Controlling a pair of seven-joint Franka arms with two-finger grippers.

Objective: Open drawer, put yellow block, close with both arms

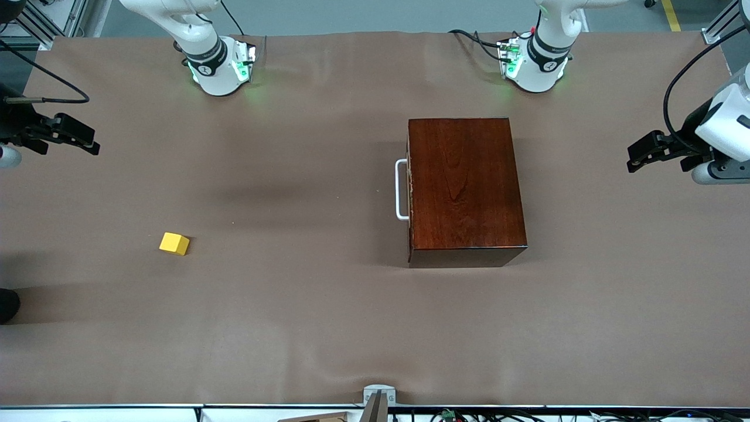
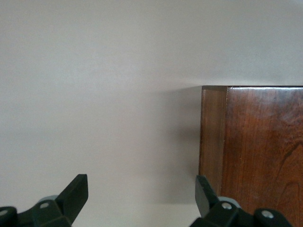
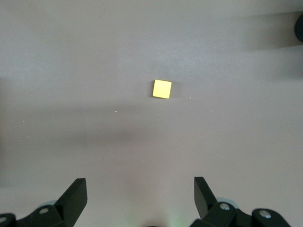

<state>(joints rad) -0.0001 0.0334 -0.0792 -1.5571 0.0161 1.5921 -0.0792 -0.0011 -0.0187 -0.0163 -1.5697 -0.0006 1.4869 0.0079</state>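
Fingers on both grippers stand wide apart w/ nothing between them: the left gripper [image 2: 142, 198] hangs high over the table's end by the left arm's base, looking down on a corner of the box [image 1: 463, 190], and the right gripper [image 3: 140, 198] hangs high over the right arm's end, w/ the block [image 3: 162, 89] in its sights below. Both look parked, neither committed yet. Drawer [image 1: 409, 190] is fully shut, its front flush w/ the box, the white handle [image 1: 401, 189] sticking out toward the right arm's end of the table. The block sits alone on the brown cloth [image 1: 293, 322], well apart from the box, nearer the front camera than the handle. Step in hand, I'd say, is opening the drawer. To do it well: come at the handle low and level, fingers straddling the bar approx. mid-span, close firmly, then pull straight out along the drawer's line, no twist. Box looks free-standing, so it could slide w/ the pull; the other arm bracing it seems wise.
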